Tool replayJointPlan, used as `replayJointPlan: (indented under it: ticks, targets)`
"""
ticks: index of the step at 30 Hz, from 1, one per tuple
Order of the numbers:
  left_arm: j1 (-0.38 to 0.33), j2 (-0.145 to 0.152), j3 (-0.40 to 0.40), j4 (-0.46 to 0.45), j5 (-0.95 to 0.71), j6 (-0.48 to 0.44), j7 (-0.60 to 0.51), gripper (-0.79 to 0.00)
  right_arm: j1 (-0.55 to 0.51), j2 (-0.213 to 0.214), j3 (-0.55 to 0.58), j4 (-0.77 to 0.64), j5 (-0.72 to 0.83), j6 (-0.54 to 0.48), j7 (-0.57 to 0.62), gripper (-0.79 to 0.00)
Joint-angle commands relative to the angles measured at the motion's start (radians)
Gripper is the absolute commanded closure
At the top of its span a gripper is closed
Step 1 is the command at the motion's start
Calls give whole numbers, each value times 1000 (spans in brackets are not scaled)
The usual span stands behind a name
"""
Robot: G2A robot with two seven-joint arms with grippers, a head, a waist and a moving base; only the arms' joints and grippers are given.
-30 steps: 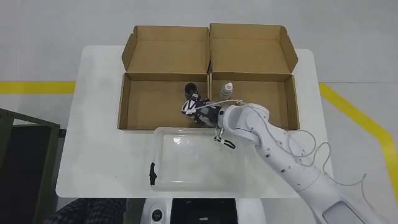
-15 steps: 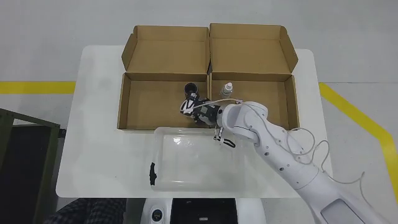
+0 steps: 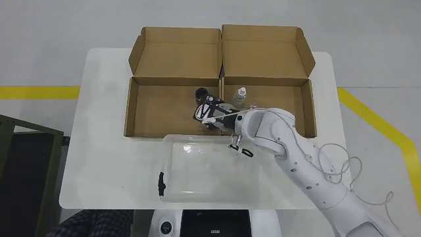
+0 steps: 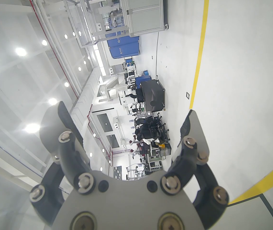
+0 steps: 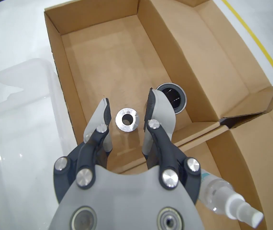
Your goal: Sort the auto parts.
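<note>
right gripper [image 3: 209,112] has risen slightly over the left cardboard box [image 3: 158,108] since a second ago. left gripper [image 4: 126,108]: jaws wide, facing the room. clear tub [image 3: 197,171] sits before the boxes. metal ring [image 5: 127,120] lies on the left box floor between the right jaws, part open, clear of both fingers. dark sleeve [image 5: 172,96] stands just beyond. spray bottle [image 3: 239,95] is in the right box [image 3: 283,105].

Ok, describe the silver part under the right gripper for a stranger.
Find the cardboard box without the spray bottle. On its floor, near the wall shared with the other box, a metal ring lies flat under the open right gripper. Unlike the larger dark cylinder beside it, it is bright silver with a small hole.
</note>
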Motion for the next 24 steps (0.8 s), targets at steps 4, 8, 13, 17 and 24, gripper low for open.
replayJointPlan:
  ticks: [4,8,13,17,24]
  targets:
    - [0,0,0,0,0,0,0,-785,-88,25,81,-122,-17,-35,-23,-314]
    - [0,0,0,0,0,0,0,-785,-167,44,154,-217,-32,-59,-54,-323]
    - [0,0,0,0,0,0,0,-785,-284,66,259,-296,-51,-70,-118,-348]
    - [0,0,0,0,0,0,0,-785,-371,82,349,-317,-43,-82,-189,-372]
    - [0,0,0,0,0,0,0,-785,-520,105,526,-346,-29,-117,-335,-422]
